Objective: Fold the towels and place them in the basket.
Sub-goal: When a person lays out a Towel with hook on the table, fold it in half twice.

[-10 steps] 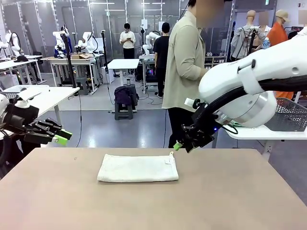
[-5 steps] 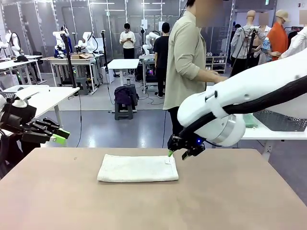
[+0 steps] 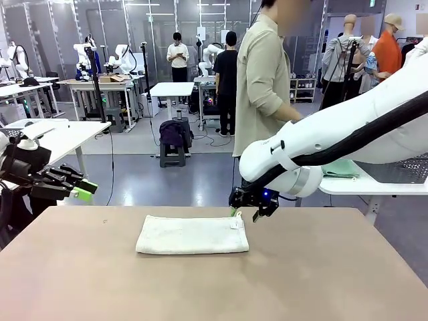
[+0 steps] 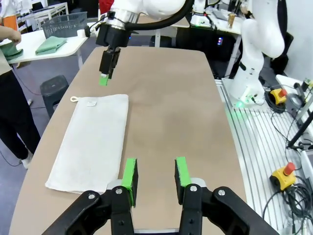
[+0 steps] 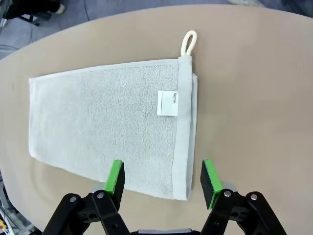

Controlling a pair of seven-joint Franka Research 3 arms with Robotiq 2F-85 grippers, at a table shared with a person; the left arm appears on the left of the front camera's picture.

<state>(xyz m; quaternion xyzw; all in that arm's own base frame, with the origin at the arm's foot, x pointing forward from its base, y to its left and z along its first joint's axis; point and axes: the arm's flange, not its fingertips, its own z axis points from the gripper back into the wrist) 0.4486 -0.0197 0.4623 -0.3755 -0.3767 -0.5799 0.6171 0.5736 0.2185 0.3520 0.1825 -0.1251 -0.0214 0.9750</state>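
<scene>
Right wrist view: the right gripper (image 5: 162, 180) is seen with its jaws spread wide and nothing held between them. It is poised over one short end of the cream-white towel (image 5: 107, 122), and that end's corner is framed between the two green pads (image 5: 116, 177). The cloth is not touched yet. At the same end, a hanging loop (image 5: 188, 41) and a white label (image 5: 166, 103) are shown.

In the front view, the right gripper (image 3: 244, 212) is placed just above the right end of the towel (image 3: 192, 234), which is laid flat and folded on the brown table (image 3: 301, 281).

The left gripper (image 4: 155, 174) is held with its jaws partly parted and empty. In the front view it (image 3: 83, 190) is kept at the table's left edge, well apart from the towel.

Farther out, the basket (image 4: 63, 23) is set on a white side table (image 4: 73, 46), with a pale green towel (image 4: 51, 45) lying just beside it. A person (image 3: 264, 87) is stood near that side table.
</scene>
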